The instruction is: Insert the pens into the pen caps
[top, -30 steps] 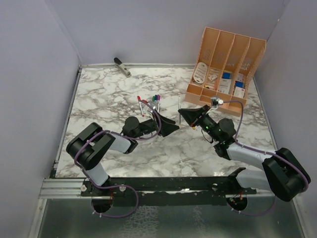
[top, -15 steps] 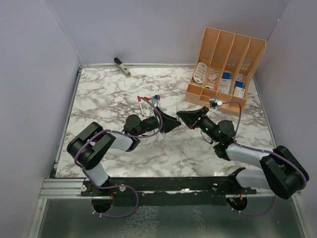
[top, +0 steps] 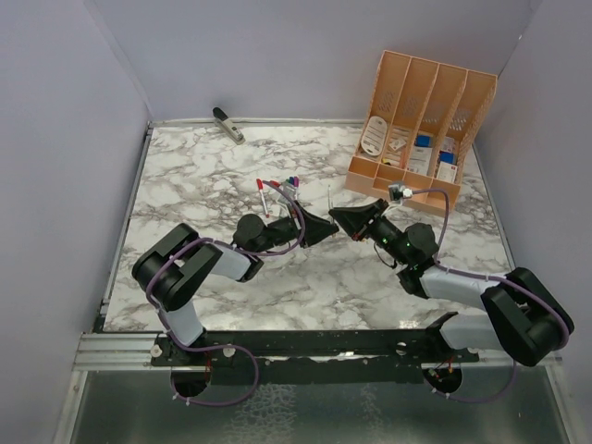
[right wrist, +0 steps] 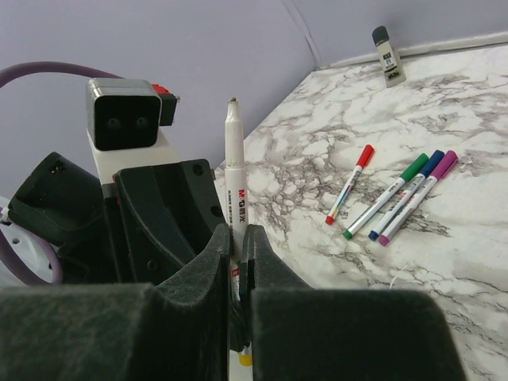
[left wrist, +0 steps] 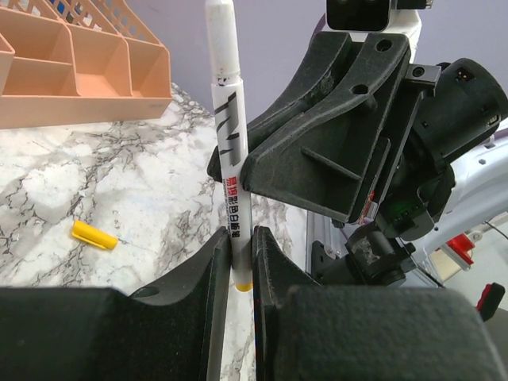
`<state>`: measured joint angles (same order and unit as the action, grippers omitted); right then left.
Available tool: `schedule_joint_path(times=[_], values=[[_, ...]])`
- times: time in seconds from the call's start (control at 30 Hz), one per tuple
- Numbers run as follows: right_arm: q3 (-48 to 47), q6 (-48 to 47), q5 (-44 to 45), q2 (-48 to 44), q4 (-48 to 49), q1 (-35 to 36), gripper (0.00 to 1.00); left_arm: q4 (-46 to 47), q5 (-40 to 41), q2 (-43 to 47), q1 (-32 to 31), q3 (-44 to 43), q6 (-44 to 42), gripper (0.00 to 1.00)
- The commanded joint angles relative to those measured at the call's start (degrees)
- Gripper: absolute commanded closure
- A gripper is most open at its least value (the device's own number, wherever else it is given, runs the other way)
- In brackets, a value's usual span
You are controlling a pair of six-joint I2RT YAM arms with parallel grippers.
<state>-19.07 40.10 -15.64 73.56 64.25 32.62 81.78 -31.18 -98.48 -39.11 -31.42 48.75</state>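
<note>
One white pen with a yellow end stands upright between the two arms, its bare tip up. My right gripper is shut on its barrel. My left gripper faces it, both jaws pressed against the pen's lower part just above the yellow end. In the top view the two grippers meet at mid-table. A loose yellow pen cap lies on the marble. Several capped pens, red, green, blue and purple, lie side by side behind the left arm.
An orange desk organizer stands at the back right, close to the right arm. A grey tube or thick marker lies at the back left by the wall. Purple walls close in the marble table on three sides.
My left gripper has moved right up to the right gripper and its jaws have closed in on the pen. The right gripper has kept the pen upright, shifting slightly left.
</note>
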Motion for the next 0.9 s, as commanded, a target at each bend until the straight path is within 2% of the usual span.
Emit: schedule_joint_path(times=[0.0,0.1,0.17,0.33,0.47,0.53,0.6,0.87], values=[[-1.35,-2.44,-3.25,-1.05,-4.27,0.95,0.96,0.91,1.21,0.55,-0.26,-1.36,-0.77,1.0],[-2.4,-6.08,-1.44,-4.44,-9.38,0.95,0.84,-6.34,2.41,3.17,-0.25,-0.49,-3.64,1.0],[-3.02,-8.88,0.89,-7.52,-13.26,0.95,0.8,-12.62,3.89,5.23,-0.26,0.26,-6.58,1.0],[-5.25,-15.84,10.64,-16.62,-26.24,0.91,0.78,-31.53,7.91,10.73,-0.24,-0.1,-15.12,1.0],[-8.38,-18.0,22.32,-20.51,-41.13,0.94,0.78,-49.24,12.58,14.41,-0.26,-2.64,-22.23,1.0],[-11.01,-18.0,27.97,-19.5,-50.84,0.87,0.78,-55.9,14.44,15.67,-0.26,-3.85,-25.01,1.0],[-13.56,-18.06,29.6,-16.62,-59.54,0.86,0.79,-60.23,15.22,16.6,-0.26,-4.46,-26.64,1.0],[-17.28,-18.4,27.28,-2.12,-67.69,0.94,0.82,-68.97,15.66,19.87,-0.34,-4.96,-31.34,1.0]])
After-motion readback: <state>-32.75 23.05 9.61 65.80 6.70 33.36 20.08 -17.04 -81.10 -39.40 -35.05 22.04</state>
